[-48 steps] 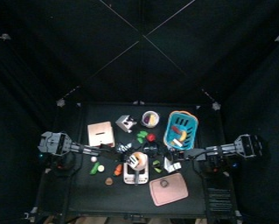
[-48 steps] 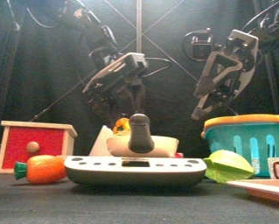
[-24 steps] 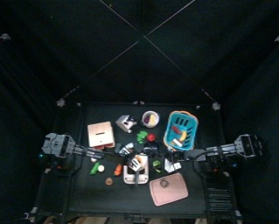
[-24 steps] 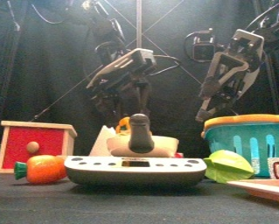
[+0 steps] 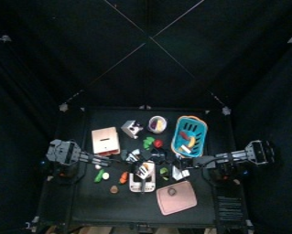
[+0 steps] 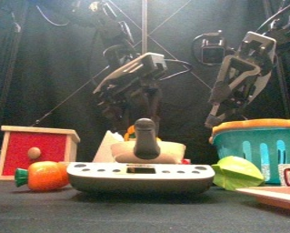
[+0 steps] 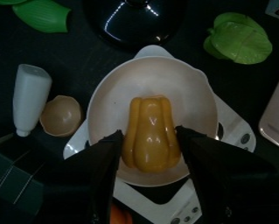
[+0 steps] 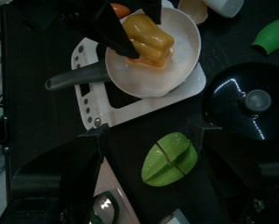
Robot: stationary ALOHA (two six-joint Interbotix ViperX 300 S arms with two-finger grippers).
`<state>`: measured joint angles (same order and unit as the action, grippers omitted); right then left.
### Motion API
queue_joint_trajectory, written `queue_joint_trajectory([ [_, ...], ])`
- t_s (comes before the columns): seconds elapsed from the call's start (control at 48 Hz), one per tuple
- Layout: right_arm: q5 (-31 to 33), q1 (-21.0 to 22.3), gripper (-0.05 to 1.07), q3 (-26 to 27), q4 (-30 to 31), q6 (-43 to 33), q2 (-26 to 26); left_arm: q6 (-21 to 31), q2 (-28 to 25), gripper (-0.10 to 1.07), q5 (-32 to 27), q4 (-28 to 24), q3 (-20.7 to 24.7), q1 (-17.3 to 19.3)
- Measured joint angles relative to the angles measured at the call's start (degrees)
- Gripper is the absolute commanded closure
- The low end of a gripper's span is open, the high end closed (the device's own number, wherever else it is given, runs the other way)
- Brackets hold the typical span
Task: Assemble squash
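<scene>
A yellow-orange squash piece (image 7: pixel 153 129) lies in a white bowl (image 7: pixel 107 96) on the kitchen scale (image 6: pixel 141 177). My left gripper (image 7: pixel 153 164) hangs right above it, open, one jaw on each side of the piece. In the front view the squash (image 6: pixel 145 141) stands in the bowl under the left gripper (image 6: pixel 145 111). The right wrist view shows the squash (image 8: pixel 151 39) with a left finger (image 8: pixel 112 28) against it. My right gripper (image 6: pixel 238 86) hangs higher, to the right, open and holding nothing.
A green vegetable half (image 8: pixel 170 159) lies beside the scale, near a black pot lid (image 8: pixel 247 101). A teal basket (image 6: pixel 256 146) stands at the right, a red box (image 6: pixel 38 150) and a carrot (image 6: pixel 44 175) at the left. A white bottle (image 7: pixel 31 87) lies near the bowl.
The left gripper has shifted slightly to the right over the bowl, and the squash piece sits a little lower in it. The right arm has barely moved.
</scene>
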<state>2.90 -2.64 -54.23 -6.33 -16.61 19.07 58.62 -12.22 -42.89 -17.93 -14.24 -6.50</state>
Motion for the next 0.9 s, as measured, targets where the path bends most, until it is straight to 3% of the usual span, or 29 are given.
queue_joint_trajectory([
  [0.646,-0.09,-0.26,0.02,-0.09,0.18,0.0,0.0,0.0,-0.97,0.17,-1.67,0.35,0.88,0.0],
  [0.896,-0.09,-0.18,0.02,-0.09,0.26,0.0,0.0,-2.64,-1.41,0.17,-1.76,2.37,1.14,0.0],
])
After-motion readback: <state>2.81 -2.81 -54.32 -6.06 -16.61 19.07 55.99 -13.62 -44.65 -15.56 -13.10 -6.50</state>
